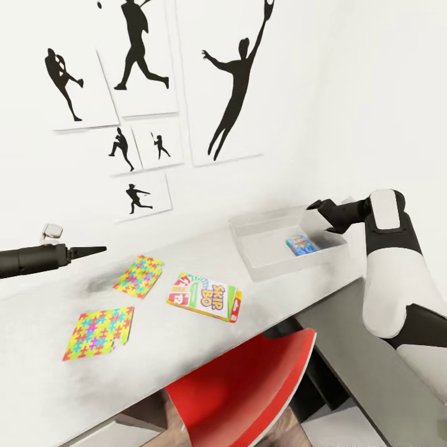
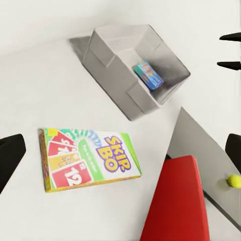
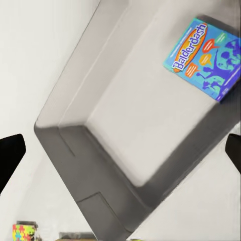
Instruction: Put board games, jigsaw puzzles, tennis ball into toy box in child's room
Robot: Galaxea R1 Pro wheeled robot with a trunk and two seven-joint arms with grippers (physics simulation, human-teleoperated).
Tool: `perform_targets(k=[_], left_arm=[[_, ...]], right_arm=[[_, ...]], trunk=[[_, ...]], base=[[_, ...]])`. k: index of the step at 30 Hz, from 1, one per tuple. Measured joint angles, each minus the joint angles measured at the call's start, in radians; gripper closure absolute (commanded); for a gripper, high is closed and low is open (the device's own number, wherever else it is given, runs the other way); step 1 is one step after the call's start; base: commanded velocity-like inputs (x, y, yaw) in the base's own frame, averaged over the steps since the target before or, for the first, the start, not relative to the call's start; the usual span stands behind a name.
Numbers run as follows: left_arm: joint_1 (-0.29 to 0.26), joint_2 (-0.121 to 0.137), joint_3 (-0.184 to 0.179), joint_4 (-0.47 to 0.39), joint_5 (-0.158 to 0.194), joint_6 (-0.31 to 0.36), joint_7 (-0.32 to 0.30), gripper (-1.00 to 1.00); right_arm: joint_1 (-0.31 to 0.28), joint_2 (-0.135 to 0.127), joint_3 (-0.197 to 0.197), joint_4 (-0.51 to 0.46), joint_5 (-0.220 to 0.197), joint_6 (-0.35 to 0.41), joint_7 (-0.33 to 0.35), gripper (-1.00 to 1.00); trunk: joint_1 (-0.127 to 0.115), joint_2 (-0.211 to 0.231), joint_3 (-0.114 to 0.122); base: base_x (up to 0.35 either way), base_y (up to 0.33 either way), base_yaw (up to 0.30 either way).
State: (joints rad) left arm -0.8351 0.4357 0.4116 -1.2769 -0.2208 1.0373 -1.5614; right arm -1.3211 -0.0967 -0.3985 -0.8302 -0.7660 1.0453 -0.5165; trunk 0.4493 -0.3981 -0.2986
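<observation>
inside toy box (image 1: 248,239) blue game box (image 1: 302,244), right arm's fingers (image 1: 315,205) partly hidden

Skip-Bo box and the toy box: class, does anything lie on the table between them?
Nothing visible does. Bare white table separates the Skip-Bo box from the toy box; both jigsaw puzzles lie on its other side.

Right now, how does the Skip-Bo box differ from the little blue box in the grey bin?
The Skip-Bo box lies out on the white table; the blue box lies inside the grey bin. The Skip-Bo box looks clearly bigger. Its lid is green, white and red with number cards; the blue box is turquoise and reads "Balderdash" in the right wrist view. Both are flat printed game boxes lying face up.
</observation>
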Motion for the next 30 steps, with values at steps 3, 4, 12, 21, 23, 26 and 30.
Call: perform_targets(k=[3, 4, 12, 21, 23, 26, 30], left_arm=[[0.000, 0.000, 0.000, 0.000, 0.001, 0.000, 0.000, -1.00], [0.000, 0.000, 0.000, 0.000, 0.001, 0.000, 0.000, -1.00], [0.000, 0.000, 0.000, 0.000, 0.000, 0.000, 0.000, -1.00], [0.000, 0.000, 0.000, 0.000, 0.001, 0.000, 0.000, -1.00], [0.000, 0.000, 0.000, 0.000, 0.001, 0.000, 0.000, -1.00], [0.000, 0.000, 0.000, 0.000, 0.000, 0.000, 0.000, -1.00], [0.000, 0.000, 0.000, 0.000, 0.000, 0.000, 0.000, -1.00]], right_arm=[[0.000, 0.000, 0.000, 0.000, 0.000, 0.000, 0.000, -1.00], [0.000, 0.000, 0.001, 0.000, 0.000, 0.000, 0.000, -1.00], [0.000, 0.000, 0.001, 0.001, 0.001, 0.000, 0.000, -1.00], [0.000, 0.000, 0.002, 0.001, 0.001, 0.000, 0.000, -1.00], [0.000, 0.000, 0.002, 0.001, 0.001, 0.000, 0.000, -1.00], [0.000, 0.000, 0.002, 0.001, 0.001, 0.000, 0.001, -1.00], [0.000, 0.000, 0.002, 0.001, 0.001, 0.000, 0.000, -1.00]], trunk=[[0.000, 0.000, 0.003], [0.000, 0.000, 0.005], [0.000, 0.000, 0.013], [0.000, 0.000, 0.015], [0.000, 0.000, 0.015], [0.000, 0.000, 0.015], [0.000, 0.000, 0.015]], base=[[0.024, 0.004, -0.226], [0.022, 0.002, -0.218], [0.122, 0.045, -0.162], [0.060, 0.019, -0.030], [0.027, 0.017, -0.008], [0.073, 0.084, -0.004], [0.073, 0.079, -0.002]])
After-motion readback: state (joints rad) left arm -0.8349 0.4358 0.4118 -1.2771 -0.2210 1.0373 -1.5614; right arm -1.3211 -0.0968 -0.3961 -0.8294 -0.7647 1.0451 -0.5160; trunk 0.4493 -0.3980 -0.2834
